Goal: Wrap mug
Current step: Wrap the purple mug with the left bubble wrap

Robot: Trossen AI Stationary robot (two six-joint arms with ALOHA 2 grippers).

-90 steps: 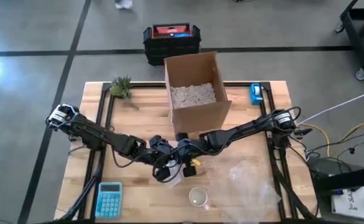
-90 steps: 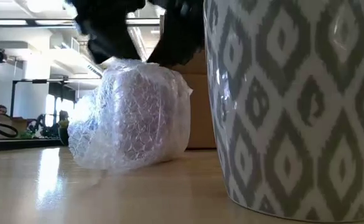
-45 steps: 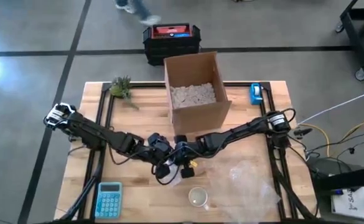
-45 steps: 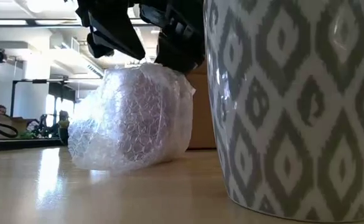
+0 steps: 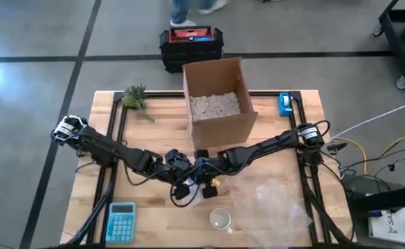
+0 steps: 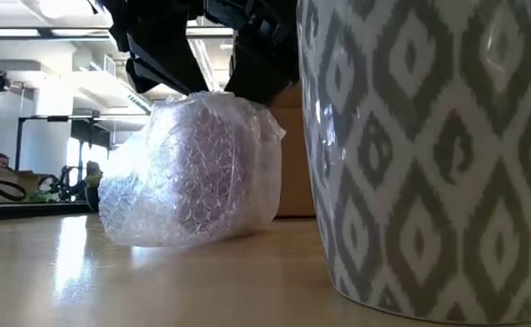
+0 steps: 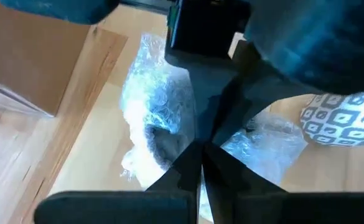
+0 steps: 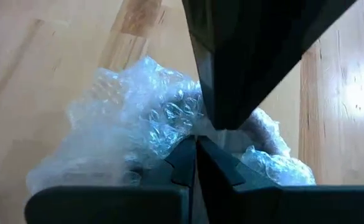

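Observation:
A mug wrapped in a bundle of bubble wrap (image 6: 192,173) rests on its underside on the table near the front middle (image 5: 192,194). Both grippers are down on the bundle's top. In the low view my left gripper (image 6: 167,80) is over its left shoulder and my right gripper (image 6: 258,89) over its right. Both are shut (image 7: 198,155) (image 8: 195,142) on the wrap. A grey-and-white patterned mug (image 6: 428,154) stands bare beside the bundle, near the table's front edge (image 5: 221,219). My left gripper comes slanting down from the table's left and pinches bubble wrap at the bundle's top (image 7: 169,134) between its shut fingers. One layer or several, I cannot tell. The bundle stays on the table. My right gripper comes slanting down from the table's right and pinches a bunched fold of wrap at the bundle's top (image 8: 175,124). The fingertips themselves hide the exact spot. The bundle stands on the table below them.
An open cardboard box (image 5: 219,104) with filler stands behind the grippers. A loose sheet of bubble wrap (image 5: 271,200) lies front right, a blue calculator (image 5: 121,221) front left. A small plant (image 5: 134,97) sits far left, a tape dispenser (image 5: 284,104) far right.
My left gripper rose a little off the bundle's top and has come back down onto it. The bundle has stayed where it was on the table, and its top now looks slightly flatter.

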